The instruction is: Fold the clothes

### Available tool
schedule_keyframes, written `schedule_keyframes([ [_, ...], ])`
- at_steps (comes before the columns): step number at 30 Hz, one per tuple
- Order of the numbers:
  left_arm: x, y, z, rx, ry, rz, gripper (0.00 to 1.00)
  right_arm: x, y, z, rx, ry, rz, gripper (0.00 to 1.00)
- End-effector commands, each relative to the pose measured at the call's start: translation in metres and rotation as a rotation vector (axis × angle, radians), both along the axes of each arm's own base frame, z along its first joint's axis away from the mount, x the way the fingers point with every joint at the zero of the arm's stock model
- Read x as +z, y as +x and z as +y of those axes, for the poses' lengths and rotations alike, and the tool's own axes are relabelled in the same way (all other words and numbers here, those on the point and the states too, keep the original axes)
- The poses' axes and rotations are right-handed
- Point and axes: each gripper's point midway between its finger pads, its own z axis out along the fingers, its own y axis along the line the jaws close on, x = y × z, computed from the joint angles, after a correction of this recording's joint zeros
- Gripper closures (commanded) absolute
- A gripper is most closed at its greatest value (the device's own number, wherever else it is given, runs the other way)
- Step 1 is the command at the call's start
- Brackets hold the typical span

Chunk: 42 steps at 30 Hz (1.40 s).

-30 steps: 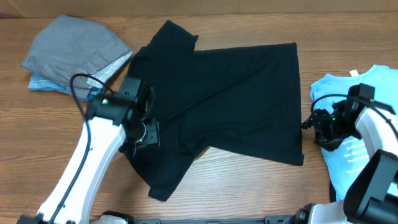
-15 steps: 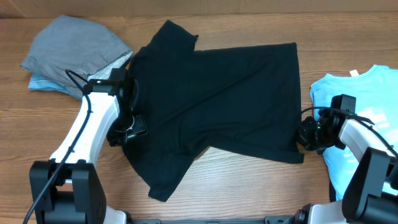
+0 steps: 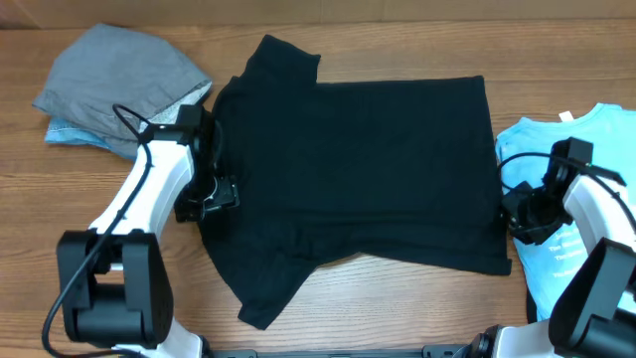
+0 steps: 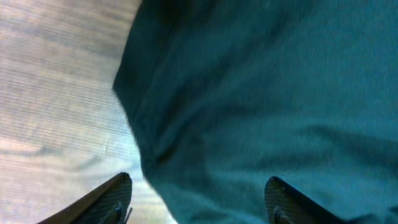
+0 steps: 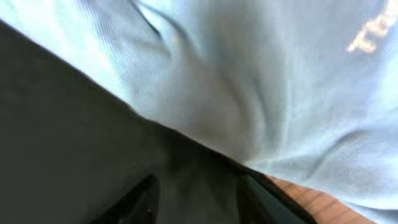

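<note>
The black T-shirt (image 3: 358, 169) lies spread flat across the middle of the table, neck end to the left and hem to the right. My left gripper (image 3: 206, 202) hovers over its left edge; in the left wrist view the gripper (image 4: 199, 193) is open, its fingers wide apart over the shirt's edge (image 4: 261, 93) and the bare wood. My right gripper (image 3: 517, 214) sits at the hem's near right corner. In the right wrist view it (image 5: 199, 196) stands open over the black cloth (image 5: 62, 124), next to the light blue T-shirt (image 5: 249, 74) that lies at the far right (image 3: 586, 149).
A pile of grey folded cloth (image 3: 119, 85) with a pale blue piece (image 3: 70, 134) under it sits at the back left. Bare wooden table (image 3: 397, 308) shows along the front edge.
The black shirt's hem has shifted to the right and its body lies flatter. My right gripper drew back to the right with it. My left gripper moved slightly along the left edge.
</note>
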Motion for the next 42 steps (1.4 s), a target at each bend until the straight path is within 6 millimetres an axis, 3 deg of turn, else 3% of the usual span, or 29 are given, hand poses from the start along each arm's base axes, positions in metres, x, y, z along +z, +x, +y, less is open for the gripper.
schedule_keyframes([
  [1, -0.019, 0.005, 0.003, -0.088, 0.007, 0.020, 0.40, 0.033, 0.022, -0.008, 0.015, -0.020, -0.068, 0.53],
  [4, -0.032, 0.008, 0.013, -0.100, 0.061, 0.038, 0.66, 0.055, 0.034, -0.003, 0.068, 0.016, -0.125, 0.52],
  [5, -0.038, 0.009, 0.019, -0.101, 0.095, 0.048, 0.81, 0.065, 0.038, 0.000, 0.087, 0.030, -0.149, 0.51],
  [7, -0.047, 0.012, 0.030, -0.097, 0.144, 0.056, 0.93, 0.074, 0.042, 0.003, 0.101, 0.045, -0.173, 0.51],
  [12, -0.063, 0.025, 0.063, -0.045, 0.229, 0.033, 0.96, 0.081, 0.046, 0.014, 0.151, 0.099, -0.219, 0.46],
  [17, -0.057, 0.049, 0.096, 0.051, 0.203, -0.061, 0.96, 0.083, 0.048, 0.020, 0.183, 0.127, -0.239, 0.46],
  [22, -0.018, 0.090, 0.095, -0.020, 0.056, -0.166, 0.94, 0.085, 0.055, 0.029, 0.247, 0.149, -0.280, 0.41],
  [27, 0.045, 0.113, 0.092, -0.047, 0.054, -0.207, 0.85, 0.083, 0.067, 0.046, 0.333, 0.154, -0.335, 0.34],
  [30, 0.088, 0.119, 0.087, -0.055, 0.048, -0.232, 0.80, 0.080, 0.080, 0.057, 0.378, 0.136, -0.384, 0.39],
  [35, 0.152, 0.123, 0.057, -0.077, -0.095, -0.311, 0.77, 0.069, 0.113, 0.079, 0.399, 0.101, -0.494, 0.69],
  [39, 0.184, 0.122, 0.028, -0.133, -0.213, -0.372, 0.74, 0.040, 0.128, 0.090, 0.375, 0.072, -0.460, 0.72],
  [42, 0.194, 0.120, 0.016, -0.182, -0.221, -0.388, 0.68, 0.011, 0.134, 0.090, 0.335, 0.069, -0.413, 0.74],
])
